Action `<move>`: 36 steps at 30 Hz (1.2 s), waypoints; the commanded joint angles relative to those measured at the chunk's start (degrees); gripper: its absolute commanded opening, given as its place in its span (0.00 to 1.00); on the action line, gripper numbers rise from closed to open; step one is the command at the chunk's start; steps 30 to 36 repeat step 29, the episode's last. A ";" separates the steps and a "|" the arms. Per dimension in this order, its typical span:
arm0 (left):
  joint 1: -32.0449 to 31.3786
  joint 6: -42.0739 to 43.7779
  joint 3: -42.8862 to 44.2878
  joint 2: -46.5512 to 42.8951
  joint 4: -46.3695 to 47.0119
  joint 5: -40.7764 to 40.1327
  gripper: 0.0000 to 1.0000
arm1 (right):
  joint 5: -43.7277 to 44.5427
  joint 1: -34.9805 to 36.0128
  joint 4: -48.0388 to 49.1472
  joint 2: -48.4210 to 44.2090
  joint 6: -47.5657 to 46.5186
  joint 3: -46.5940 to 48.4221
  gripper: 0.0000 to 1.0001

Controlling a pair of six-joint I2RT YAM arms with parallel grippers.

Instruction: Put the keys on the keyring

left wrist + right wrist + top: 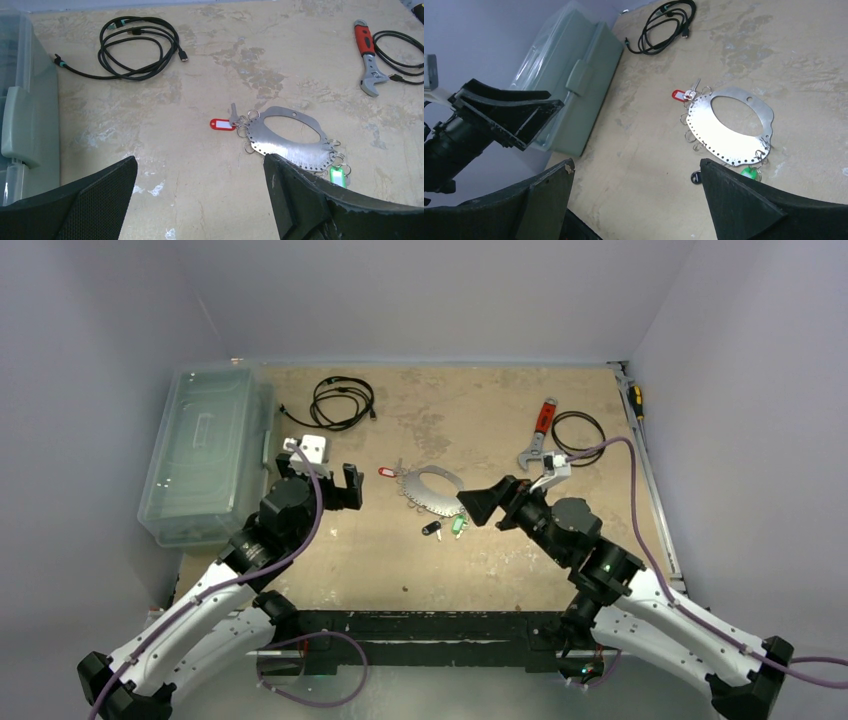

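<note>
The keyring [432,490] is a flat grey metal plate with a large hole and a perforated rim, lying mid-table. Small split rings hang along its edge [287,142]. A key with a red tag [222,124] lies at its left end, a green-tagged key [338,176] at its near right, and a black-headed key [696,176] just in front. My left gripper [200,159] hovers open to the left of the keyring, holding nothing. Open and bare too, my right gripper [636,162] hangs at the keyring's near right.
A clear plastic box [205,455] stands at the left edge. A black cable [343,402] lies at the back left. A red-handled wrench [540,430] and a second coiled cable [578,432] lie at the back right, a screwdriver [634,400] by the right wall.
</note>
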 commanded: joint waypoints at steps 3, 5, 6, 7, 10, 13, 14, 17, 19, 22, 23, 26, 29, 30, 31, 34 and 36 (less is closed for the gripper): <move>-0.19 -0.13 2.53 -0.55 2.70 -1.59 0.98 | 1.82 0.21 1.11 -5.99 2.80 -6.19 0.99; -0.19 -0.03 1.95 -0.70 3.88 -2.28 0.99 | 1.80 0.21 2.27 -7.36 3.47 -8.11 0.99; -0.21 -0.06 1.86 -0.51 4.08 -2.35 0.99 | 1.76 0.21 2.66 -7.97 3.71 -8.86 0.99; -0.21 -0.11 1.92 -0.28 4.12 -2.21 0.99 | 1.73 0.21 2.89 -8.28 3.86 -9.65 0.99; -0.19 -0.50 2.18 0.32 4.04 -1.92 0.99 | 2.25 0.21 2.94 -8.47 3.82 -11.79 0.99; -0.21 -0.66 2.14 0.57 4.16 -1.92 0.99 | 2.82 0.21 2.90 -7.91 3.35 -12.82 0.99; -0.21 -0.66 2.18 0.61 4.27 -1.85 0.99 | 3.08 0.21 2.97 -7.55 3.21 -12.85 0.99; -0.18 -0.58 2.11 0.91 4.65 -1.68 0.99 | 4.60 0.21 4.26 -6.19 2.74 -12.24 0.99; -0.21 -0.53 2.21 1.11 4.76 -1.51 0.99 | 6.31 0.21 4.64 -5.28 2.67 -11.76 0.99; -0.16 -0.53 2.26 1.36 4.91 -1.30 0.99 | 7.71 0.21 7.21 -4.95 2.29 -12.16 0.99; -0.20 -0.49 2.24 1.40 4.97 -1.30 0.99 | 7.88 0.21 8.85 -5.07 1.99 -12.48 0.99; -0.21 -0.39 2.27 1.49 5.08 -1.23 0.99 | 7.95 0.21 12.29 -5.75 0.63 -13.70 0.99; -0.07 -0.31 2.25 1.63 5.22 -1.22 0.99 | 9.37 0.21 13.01 -5.96 0.51 -13.71 0.99; -0.07 -0.31 2.25 1.63 5.22 -1.22 0.99 | 9.37 0.21 13.01 -5.96 0.51 -13.71 0.99; -0.07 -0.31 2.25 1.63 5.22 -1.22 0.99 | 9.37 0.21 13.01 -5.96 0.51 -13.71 0.99; -0.07 -0.31 2.25 1.63 5.22 -1.22 0.99 | 9.37 0.21 13.01 -5.96 0.51 -13.71 0.99; -0.07 -0.31 2.25 1.63 5.22 -1.22 0.99 | 9.37 0.21 13.01 -5.96 0.51 -13.71 0.99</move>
